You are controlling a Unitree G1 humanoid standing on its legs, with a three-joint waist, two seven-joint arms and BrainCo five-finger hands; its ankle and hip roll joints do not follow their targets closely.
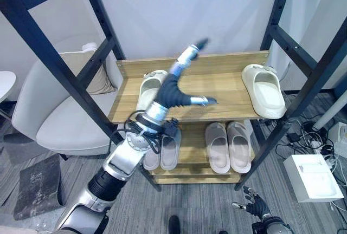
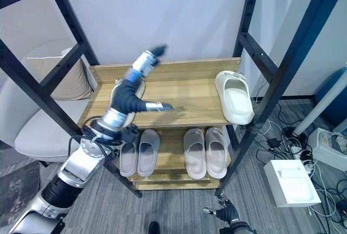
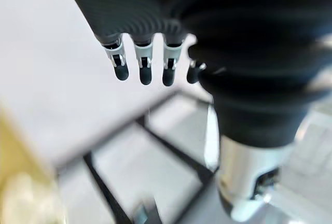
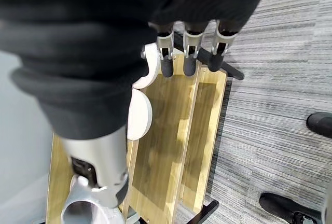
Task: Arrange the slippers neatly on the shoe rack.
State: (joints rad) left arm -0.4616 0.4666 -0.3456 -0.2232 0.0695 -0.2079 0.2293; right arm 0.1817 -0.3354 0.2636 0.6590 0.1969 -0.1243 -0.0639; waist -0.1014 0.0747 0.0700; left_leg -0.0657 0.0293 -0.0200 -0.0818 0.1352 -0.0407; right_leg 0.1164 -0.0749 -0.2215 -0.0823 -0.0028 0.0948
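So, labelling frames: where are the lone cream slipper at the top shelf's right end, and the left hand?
Cream slipper (image 1: 264, 90), left eye view, its footbed.
Left hand (image 1: 172, 92), left eye view, dark cover.

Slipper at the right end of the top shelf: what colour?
Cream, off-white slipper; the left eye view shows it best.

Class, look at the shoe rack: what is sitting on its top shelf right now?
On the top shelf lie two cream slippers: one at the right end, another at the left, partly hidden by the left hand, open above it. Anything beneath that hand cannot be seen.
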